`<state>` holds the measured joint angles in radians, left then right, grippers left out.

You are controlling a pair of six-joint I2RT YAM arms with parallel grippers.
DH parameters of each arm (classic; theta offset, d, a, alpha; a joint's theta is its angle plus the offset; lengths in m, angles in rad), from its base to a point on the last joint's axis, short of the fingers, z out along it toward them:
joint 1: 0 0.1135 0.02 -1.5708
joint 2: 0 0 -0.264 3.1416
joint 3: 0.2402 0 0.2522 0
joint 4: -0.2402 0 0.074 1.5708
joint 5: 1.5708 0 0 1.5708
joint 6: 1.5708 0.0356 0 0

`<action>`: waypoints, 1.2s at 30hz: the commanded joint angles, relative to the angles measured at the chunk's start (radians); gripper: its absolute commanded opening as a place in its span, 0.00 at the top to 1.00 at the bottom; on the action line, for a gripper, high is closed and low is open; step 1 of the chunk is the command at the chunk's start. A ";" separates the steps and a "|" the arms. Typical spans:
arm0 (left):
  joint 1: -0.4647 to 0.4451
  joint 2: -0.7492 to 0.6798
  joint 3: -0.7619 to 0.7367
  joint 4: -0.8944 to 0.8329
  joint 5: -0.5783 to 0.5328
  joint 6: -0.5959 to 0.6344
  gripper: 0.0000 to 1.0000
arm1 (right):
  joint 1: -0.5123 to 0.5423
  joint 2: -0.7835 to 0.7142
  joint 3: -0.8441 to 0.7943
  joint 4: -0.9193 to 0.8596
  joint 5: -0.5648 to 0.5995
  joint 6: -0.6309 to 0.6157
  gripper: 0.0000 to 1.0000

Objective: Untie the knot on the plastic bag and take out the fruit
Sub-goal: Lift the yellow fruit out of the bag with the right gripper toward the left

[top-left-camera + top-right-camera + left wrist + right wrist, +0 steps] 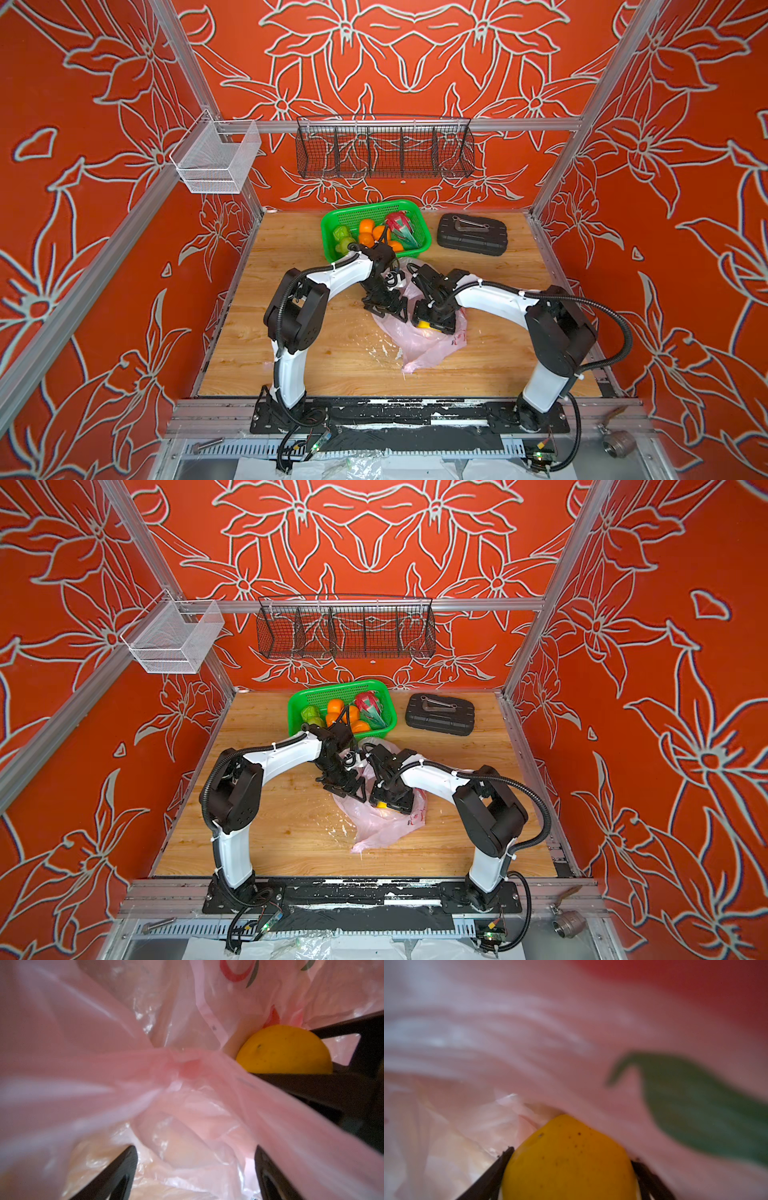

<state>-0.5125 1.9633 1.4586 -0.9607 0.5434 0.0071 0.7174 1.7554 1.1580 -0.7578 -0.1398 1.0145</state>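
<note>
**Right claw grips yellow fruit inside the pink bag**

The pink bag lies crumpled on the wooden table, about the middle and a little to the right, on the near side of the green basket. Both claws reach down into it side by side. The right claw is clamped on a yellow fruit, which touches both its fingers, and plastic with red and green print hangs close around it. The left claw, just to its left, has its fingers apart, with thin plastic showing between them and a bunched strip of the bag crossing in front. In the basket lie oranges, green apples and a dragon fruit. A black case sits to the basket's right.
</note>
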 commanded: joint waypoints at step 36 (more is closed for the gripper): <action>-0.008 -0.331 0.008 0.129 0.054 0.010 0.04 | -0.106 -0.498 -0.068 0.100 0.026 0.151 0.42</action>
<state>-0.5144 1.6936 1.4586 -0.8864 0.5495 -0.0017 0.6403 1.2781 1.1030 -0.6395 -0.1406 1.1122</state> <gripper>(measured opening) 0.958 0.764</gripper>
